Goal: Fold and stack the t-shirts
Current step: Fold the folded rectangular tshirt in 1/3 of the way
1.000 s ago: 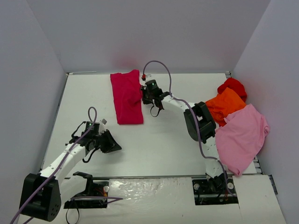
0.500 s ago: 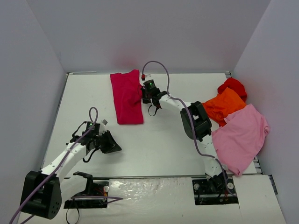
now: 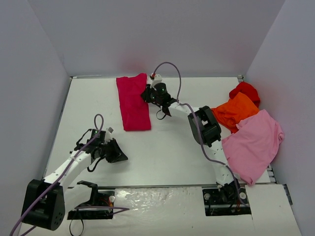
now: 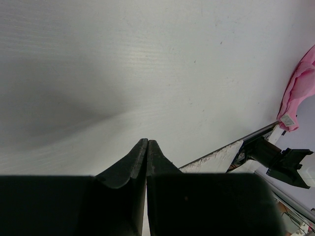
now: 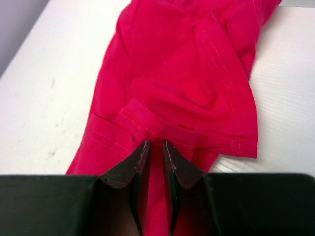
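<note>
We see the left end effector (image 4: 146, 143) with its fingers pressed together, low over the bare white bench (image 3: 167, 147). The crimson-magenta t-shirt (image 3: 134, 103) lies folded into a long strip at the far left-centre. The right end effector (image 5: 153, 143) is at its right edge, fingers slightly apart. At far right are the orange t-shirt (image 3: 238, 110), the red t-shirt (image 3: 244, 90) and the light pink t-shirt (image 3: 253, 142), crumpled together.

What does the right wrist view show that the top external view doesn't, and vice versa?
Right wrist only: the stitched hems and a small fold of the crimson t-shirt at the right gripper, its jaws slightly parted. Top external only: the orange t-shirt, red t-shirt and pink t-shirt on the right, plus the left gripper. Both: the crimson t-shirt with the right gripper at its edge.
</note>
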`<action>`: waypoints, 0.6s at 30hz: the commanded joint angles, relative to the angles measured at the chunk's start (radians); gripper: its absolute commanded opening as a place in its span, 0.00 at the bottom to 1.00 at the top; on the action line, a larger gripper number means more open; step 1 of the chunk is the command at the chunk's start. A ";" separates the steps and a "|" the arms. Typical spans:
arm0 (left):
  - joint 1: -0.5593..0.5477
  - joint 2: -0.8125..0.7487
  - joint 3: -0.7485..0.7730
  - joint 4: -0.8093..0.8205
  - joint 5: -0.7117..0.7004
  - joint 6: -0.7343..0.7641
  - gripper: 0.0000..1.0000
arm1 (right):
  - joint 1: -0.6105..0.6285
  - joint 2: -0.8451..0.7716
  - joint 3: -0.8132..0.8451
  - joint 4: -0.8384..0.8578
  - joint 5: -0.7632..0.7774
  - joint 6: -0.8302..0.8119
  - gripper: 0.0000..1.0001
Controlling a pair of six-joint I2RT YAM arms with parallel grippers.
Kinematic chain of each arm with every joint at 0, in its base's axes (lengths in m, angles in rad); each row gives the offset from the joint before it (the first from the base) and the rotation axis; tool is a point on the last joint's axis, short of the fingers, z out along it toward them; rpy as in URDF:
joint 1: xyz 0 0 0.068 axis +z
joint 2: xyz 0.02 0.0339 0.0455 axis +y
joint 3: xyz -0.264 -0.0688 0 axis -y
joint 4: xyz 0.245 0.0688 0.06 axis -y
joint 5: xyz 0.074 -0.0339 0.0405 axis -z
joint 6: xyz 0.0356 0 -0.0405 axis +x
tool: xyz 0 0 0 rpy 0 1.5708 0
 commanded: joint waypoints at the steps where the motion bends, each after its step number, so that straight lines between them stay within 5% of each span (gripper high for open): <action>1: -0.001 -0.020 0.019 0.036 -0.004 0.014 0.00 | -0.034 -0.112 -0.141 0.379 -0.135 0.161 0.15; 5: 0.001 -0.027 0.024 0.031 -0.003 0.018 0.00 | -0.081 -0.158 -0.260 0.527 -0.233 0.332 0.07; 9: 0.002 -0.042 0.029 0.021 -0.010 0.016 0.00 | -0.070 -0.224 -0.243 0.190 -0.306 0.293 0.00; 18: 0.001 -0.056 0.034 0.042 -0.013 -0.009 0.00 | -0.005 -0.413 -0.371 0.001 -0.157 0.067 0.00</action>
